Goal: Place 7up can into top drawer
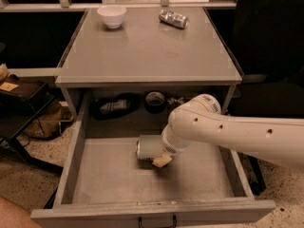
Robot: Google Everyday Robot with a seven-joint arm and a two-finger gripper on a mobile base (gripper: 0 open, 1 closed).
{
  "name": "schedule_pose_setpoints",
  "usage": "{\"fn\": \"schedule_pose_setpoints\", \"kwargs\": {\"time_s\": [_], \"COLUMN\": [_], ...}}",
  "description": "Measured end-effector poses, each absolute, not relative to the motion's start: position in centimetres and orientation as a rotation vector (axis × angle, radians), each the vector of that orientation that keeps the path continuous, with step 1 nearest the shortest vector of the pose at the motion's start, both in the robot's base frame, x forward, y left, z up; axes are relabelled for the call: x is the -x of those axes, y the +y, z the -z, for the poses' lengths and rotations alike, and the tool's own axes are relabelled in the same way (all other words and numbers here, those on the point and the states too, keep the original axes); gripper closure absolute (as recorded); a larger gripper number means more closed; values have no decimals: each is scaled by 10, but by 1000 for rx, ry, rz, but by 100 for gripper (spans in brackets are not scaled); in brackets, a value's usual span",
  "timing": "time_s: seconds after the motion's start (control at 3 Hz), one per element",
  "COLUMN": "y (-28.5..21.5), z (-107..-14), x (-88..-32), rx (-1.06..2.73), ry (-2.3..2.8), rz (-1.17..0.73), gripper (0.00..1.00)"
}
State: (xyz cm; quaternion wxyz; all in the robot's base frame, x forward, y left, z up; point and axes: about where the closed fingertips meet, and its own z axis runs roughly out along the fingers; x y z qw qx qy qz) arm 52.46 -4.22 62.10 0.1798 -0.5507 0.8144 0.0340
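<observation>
the small white 7up can (148, 147) lies in the wide grey top drawer (108, 179), mid frame; the end effector (161, 160) is at it, i cannot tell its grip; letting go is left.

The can (148, 147), pale with a silver end facing left, lies on its side mid-floor in the pulled-out, shallow grey drawer (107, 175), the gripper (161, 159) right at its right end.

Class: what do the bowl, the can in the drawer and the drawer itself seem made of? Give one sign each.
Bowl: glossy white, likely ceramic or plastic. 7up can, lying at the gripper inside the top drawer: probably metal, silvery end rim. Drawer: matte grey flat panels, painted metal or laminate.
</observation>
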Motion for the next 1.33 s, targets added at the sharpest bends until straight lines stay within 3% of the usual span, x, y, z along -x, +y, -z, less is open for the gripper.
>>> {"fn": "schedule_pose_setpoints", "kwargs": {"time_s": [0.67,1.0,1.33], "y": [-42,-42,-42], "z": [-621,-621,-621], "x": [-525,-525,-525], "rx": [1556,1556,1556], "ry": [2302,2302,2302], "rz": [-96,-96,-96], "gripper": [12,0,0]}}
